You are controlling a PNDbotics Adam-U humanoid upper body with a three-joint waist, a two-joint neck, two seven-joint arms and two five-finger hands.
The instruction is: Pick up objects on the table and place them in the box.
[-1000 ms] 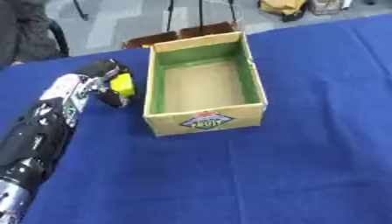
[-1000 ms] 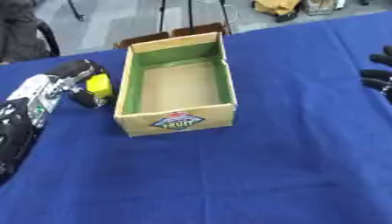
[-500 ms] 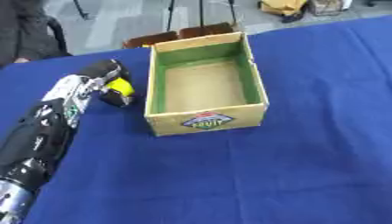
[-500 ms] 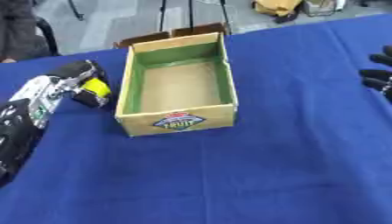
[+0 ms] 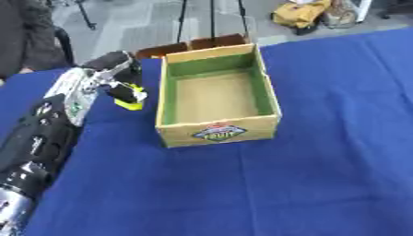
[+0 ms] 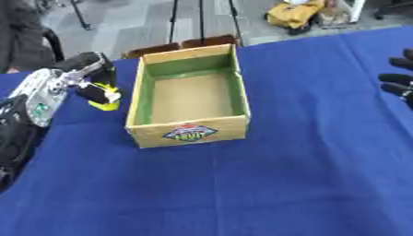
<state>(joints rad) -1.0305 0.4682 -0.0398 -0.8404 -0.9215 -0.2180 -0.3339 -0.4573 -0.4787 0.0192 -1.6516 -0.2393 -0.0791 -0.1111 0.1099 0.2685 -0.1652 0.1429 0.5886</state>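
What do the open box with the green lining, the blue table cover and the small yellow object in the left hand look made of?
Open box with green lining: likely cardboard, matte tan walls, printed label on the front.
Blue table cover: looks like fabric, matte, with soft creases.
Small yellow object: probably plastic, bright yellow; mostly hidden, so unsure.
Left hand: black with silver parts, fingers curled round the yellow object.

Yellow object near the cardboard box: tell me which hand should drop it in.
Left. The left hand is curled round the small yellow object, just beside the open cardboard box. The right hand shows only at the far right edge, holding nothing.
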